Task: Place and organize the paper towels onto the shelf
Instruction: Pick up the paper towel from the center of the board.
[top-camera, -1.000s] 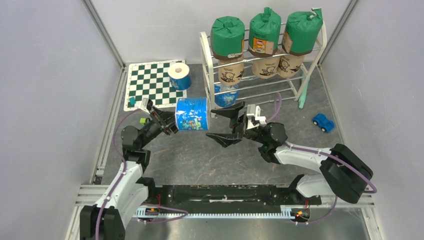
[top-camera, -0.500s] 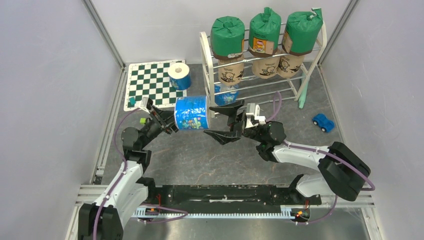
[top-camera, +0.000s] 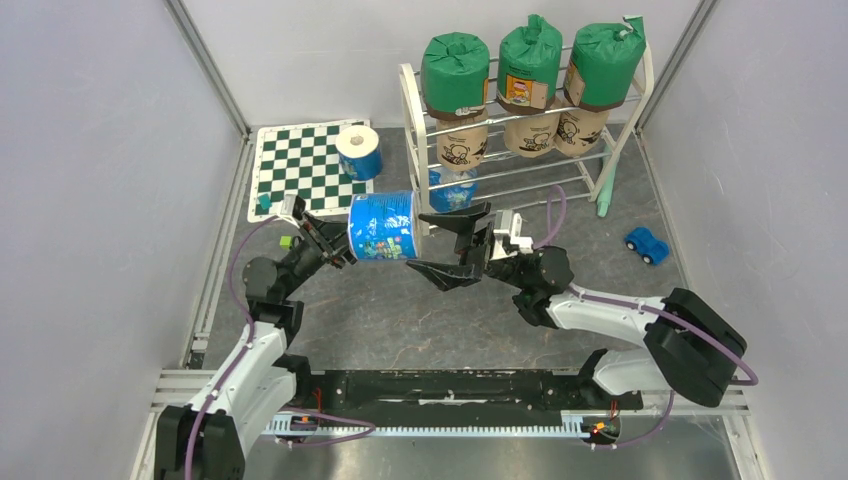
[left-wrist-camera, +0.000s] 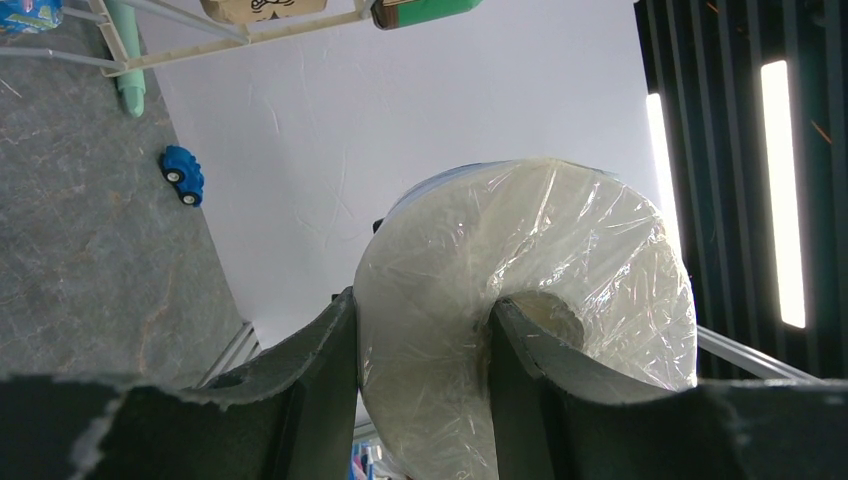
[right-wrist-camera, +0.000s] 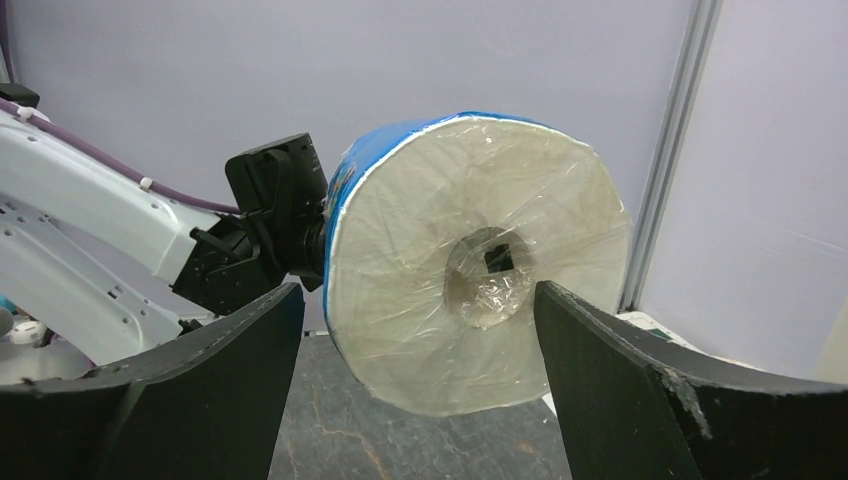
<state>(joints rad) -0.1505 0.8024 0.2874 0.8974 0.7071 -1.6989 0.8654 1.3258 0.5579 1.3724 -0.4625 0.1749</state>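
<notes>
My left gripper (top-camera: 345, 247) is shut on a blue-wrapped paper towel roll (top-camera: 382, 226) and holds it sideways above the floor. In the left wrist view one finger (left-wrist-camera: 530, 350) sits in the roll's core and the other presses its outer wall (left-wrist-camera: 560, 250). My right gripper (top-camera: 418, 242) is open, its fingertips level with the roll's free end (right-wrist-camera: 480, 270) and apart from it. The shelf (top-camera: 412, 110) carries three green rolls (top-camera: 529, 60) on top, three tan rolls (top-camera: 530, 130) below and one blue roll (top-camera: 450, 190) lower down. Another blue roll (top-camera: 358, 152) stands on the chessboard.
The checkered chessboard mat (top-camera: 300, 170) lies at the back left, with a small teal block (top-camera: 264, 202) at its front edge. A blue toy car (top-camera: 647, 244) sits to the right. A mint-green stick (top-camera: 607, 185) leans by the shelf's right end. Walls close in on both sides.
My right gripper has risen slightly beside the held roll's free end, and its jaws have narrowed a little. The left gripper has raised the roll slightly.
</notes>
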